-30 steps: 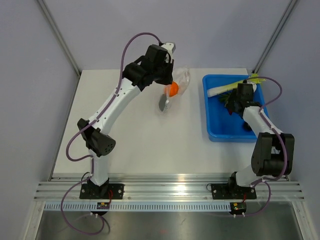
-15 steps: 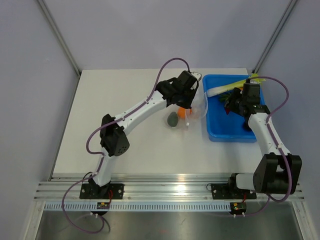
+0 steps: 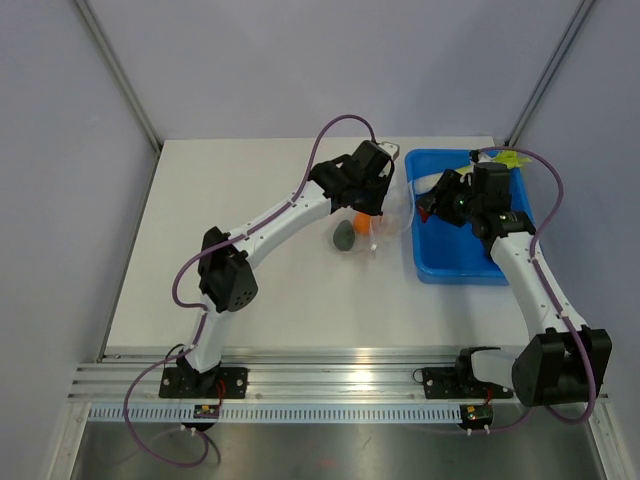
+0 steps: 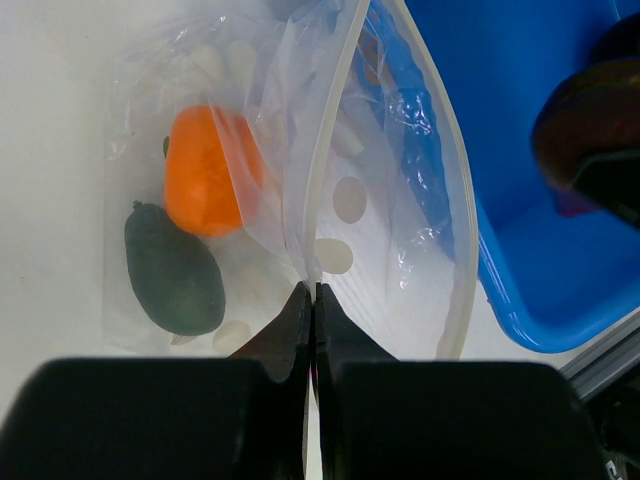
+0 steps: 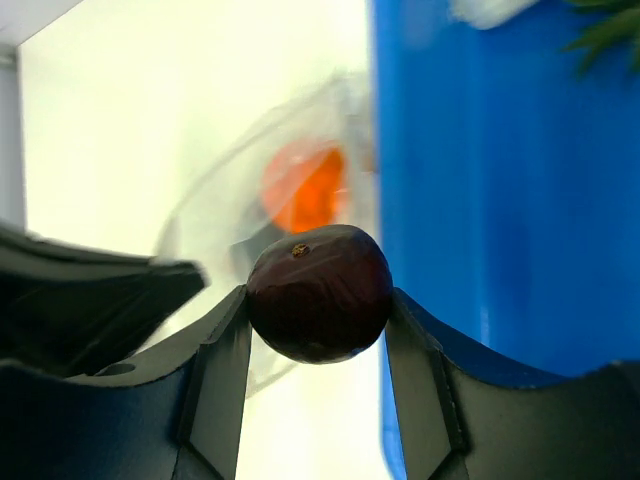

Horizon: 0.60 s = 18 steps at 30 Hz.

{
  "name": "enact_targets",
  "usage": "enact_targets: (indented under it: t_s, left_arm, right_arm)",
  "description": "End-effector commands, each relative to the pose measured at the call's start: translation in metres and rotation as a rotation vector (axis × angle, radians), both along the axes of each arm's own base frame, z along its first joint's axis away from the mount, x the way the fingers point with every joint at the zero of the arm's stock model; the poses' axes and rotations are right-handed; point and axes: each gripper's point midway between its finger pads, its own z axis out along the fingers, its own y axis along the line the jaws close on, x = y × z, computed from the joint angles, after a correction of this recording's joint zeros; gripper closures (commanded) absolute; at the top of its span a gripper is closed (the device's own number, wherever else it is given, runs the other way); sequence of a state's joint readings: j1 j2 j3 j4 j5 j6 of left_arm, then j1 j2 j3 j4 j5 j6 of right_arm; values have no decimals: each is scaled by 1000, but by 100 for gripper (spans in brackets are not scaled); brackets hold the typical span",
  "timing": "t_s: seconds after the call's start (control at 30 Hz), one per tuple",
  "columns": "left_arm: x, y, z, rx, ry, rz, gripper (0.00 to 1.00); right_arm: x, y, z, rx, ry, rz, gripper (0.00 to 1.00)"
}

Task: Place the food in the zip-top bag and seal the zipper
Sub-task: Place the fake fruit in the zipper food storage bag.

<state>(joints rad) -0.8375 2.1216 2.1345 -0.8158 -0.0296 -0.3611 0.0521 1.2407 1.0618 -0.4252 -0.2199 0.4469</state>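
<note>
We have the left gripper [image 4: 310, 298] clamped tight on one lip of the crinkly clear plastic zip-top bag [image 4: 400, 230], at the lower centre of the left wrist view. That grip makes the mouth gape toward the blue plastic bin [image 4: 520, 140] on the right of that frame. The pale zipper strip [image 4: 463, 200] curves apart in an open loop, unsealed. Inside the bag, at the upper left, lie a smooth orange piece [image 4: 205, 170] and a dark green oval piece [image 4: 172, 270], with the white table [image 3: 250, 290] showing beneath.

In the centre of the right wrist view our right gripper [image 5: 318, 315] grasps a glossy dark reddish round piece of food [image 5: 320, 285] between both fingers, over the bin's left wall. We judge it is meant for that held-open mouth. A green leafy piece [image 5: 610, 25] lies in the bin, at that frame's upper right.
</note>
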Motion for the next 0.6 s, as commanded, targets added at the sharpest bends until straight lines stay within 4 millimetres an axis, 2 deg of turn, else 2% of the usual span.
enact_targets:
  t_s: [0.0, 0.2, 0.4, 0.47, 0.53, 0.57]
  left_arm:
    - [-1, -3, 44, -97, -59, -7, 100]
    - [-2, -3, 45, -98, -58, -8, 100]
    - [-3, -3, 52, -115, -55, 4, 100]
    - [-3, -4, 53, -120, -52, 8, 100]
    - [-7, -8, 54, -139, -37, -12, 100]
    - [-8, -8, 55, -142, -36, -15, 100]
  right_arm:
    - [7, 36, 42, 56, -104, 81, 66]
    - [12, 65, 37, 76, -94, 142, 66]
    - [16, 76, 4, 87, -20, 156, 64]
    - [15, 77, -5, 84, 8, 163, 30]
    - [16, 74, -2, 66, 7, 160, 2]
    - [18, 67, -1, 30, -4, 140, 1]
